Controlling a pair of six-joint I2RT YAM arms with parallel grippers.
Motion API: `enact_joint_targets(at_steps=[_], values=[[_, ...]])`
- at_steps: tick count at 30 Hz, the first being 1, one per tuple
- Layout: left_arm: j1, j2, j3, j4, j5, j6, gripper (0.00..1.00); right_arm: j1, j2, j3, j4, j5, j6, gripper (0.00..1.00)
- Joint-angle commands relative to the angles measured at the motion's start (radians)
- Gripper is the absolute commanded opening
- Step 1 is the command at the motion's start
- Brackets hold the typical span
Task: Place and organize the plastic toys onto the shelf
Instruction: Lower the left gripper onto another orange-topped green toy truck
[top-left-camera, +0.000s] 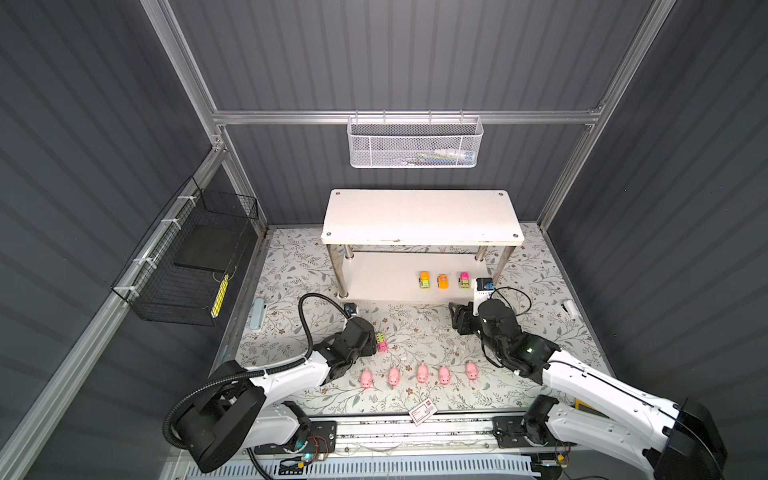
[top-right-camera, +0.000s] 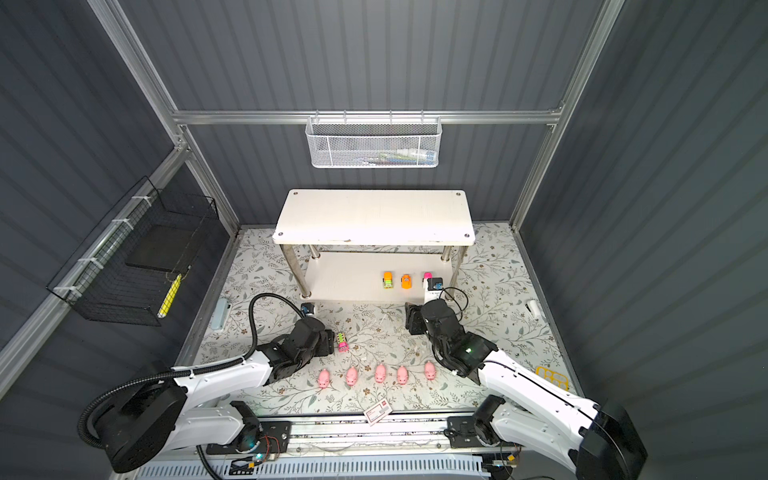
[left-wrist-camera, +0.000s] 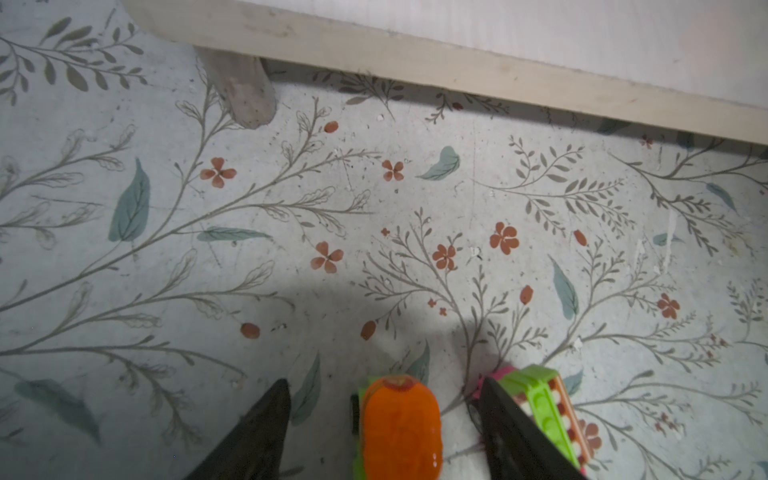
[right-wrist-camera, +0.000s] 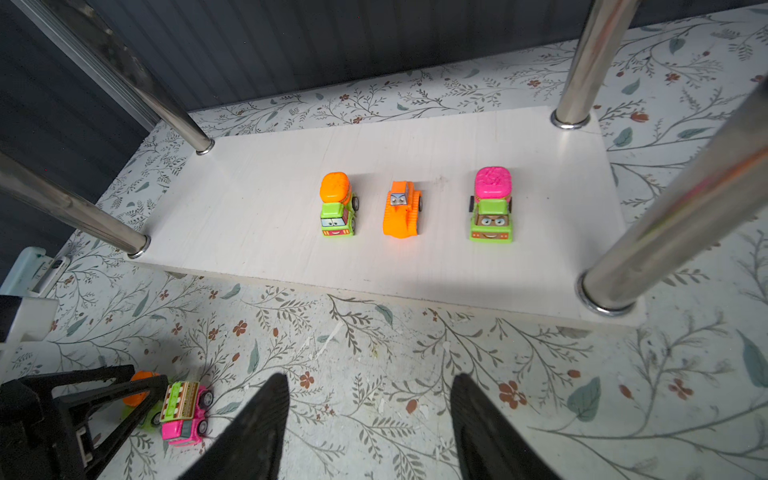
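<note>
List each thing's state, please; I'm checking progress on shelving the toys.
Left gripper: open, straddling orange-topped car on mat.
Right gripper: open, empty.
Three cars: upright on shelf's lower board.
Pink car: on mat, beside left gripper.
Five pigs: in a row on mat.

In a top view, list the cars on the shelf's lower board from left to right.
orange-topped green car → all-orange car → pink-topped green car
</note>
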Motion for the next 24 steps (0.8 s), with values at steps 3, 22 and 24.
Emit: enact_joint_targets(at_steps=[3, 22, 24], values=[[-0.009, 0.017, 0.034, -0.027, 0.008, -0.007, 0.67, -0.019, -0.015, -0.017, -0.005, -0.005, 0.008, 0.64], [-0.015, 0.042, 0.039, -0.038, -0.009, -0.014, 0.53, -0.043, 0.044, -0.009, 0.018, -0.06, 0.008, 0.64], [-0.015, 0.049, 0.041, -0.032, -0.008, -0.011, 0.52, -0.045, 0.048, -0.012, 0.018, -0.065, 0.011, 0.64]])
